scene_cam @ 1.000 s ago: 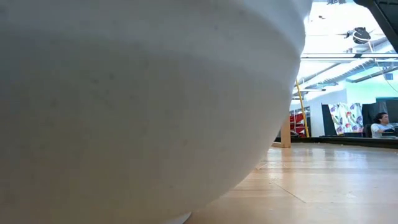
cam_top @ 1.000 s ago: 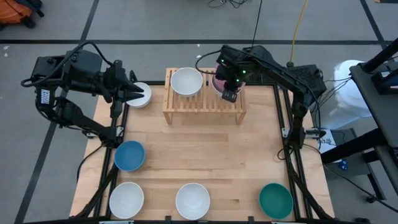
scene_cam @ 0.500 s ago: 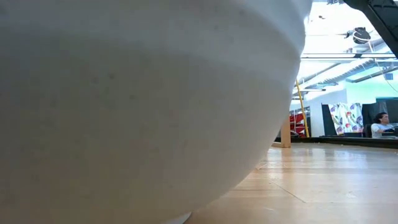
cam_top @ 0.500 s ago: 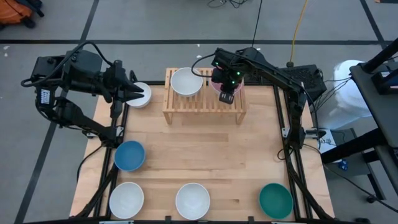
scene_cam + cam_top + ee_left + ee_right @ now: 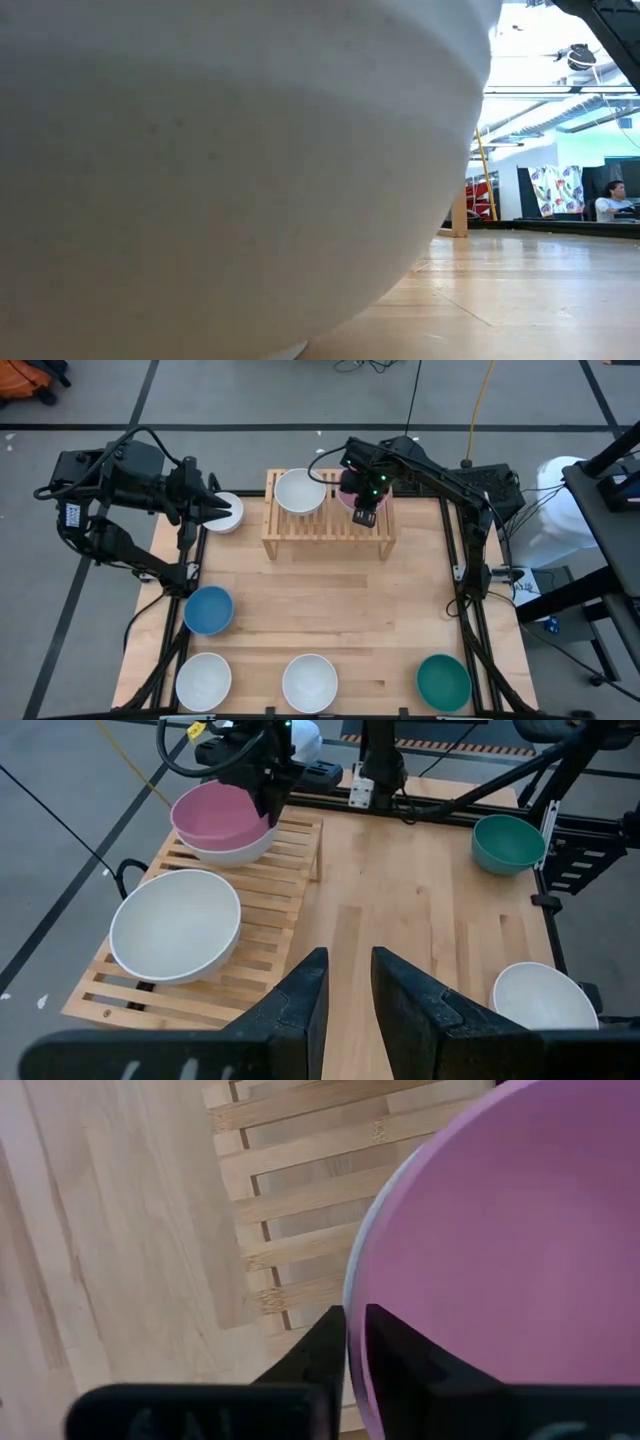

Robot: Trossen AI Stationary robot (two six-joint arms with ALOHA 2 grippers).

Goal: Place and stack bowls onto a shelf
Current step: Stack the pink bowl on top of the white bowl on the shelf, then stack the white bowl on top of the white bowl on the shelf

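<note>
I see a grey floor marked with dark tape lines around the light-wood desk (image 5: 330,620), and in the low view a workshop room with a seated person (image 5: 610,202) far behind. Most of that low view is filled by the side of one white bowl (image 5: 230,160) standing right against the camera.

On the desk's far edge stands the shelf (image 5: 328,525), a low slatted rack. A white bowl (image 5: 300,491) sits on its left half. On its right half rests the pink bowl (image 5: 222,820), nested in a white bowl whose rim shows beneath it.

The right gripper (image 5: 364,515) is over that pink bowl; in its wrist view the two fingers (image 5: 318,1350) straddle the near rim, one inside and one outside, narrowly apart. I cannot tell whether they are pressing on it.

The left gripper (image 5: 222,511) hovers at the desk's far left corner, over another white bowl (image 5: 226,513), its fingers (image 5: 300,1005) slightly apart with nothing between them.

Nearer me lie the blue bowl (image 5: 209,610), two white bowls (image 5: 204,681) (image 5: 309,683) along the front edge, and the dark green bowl (image 5: 443,682) at front right.
</note>
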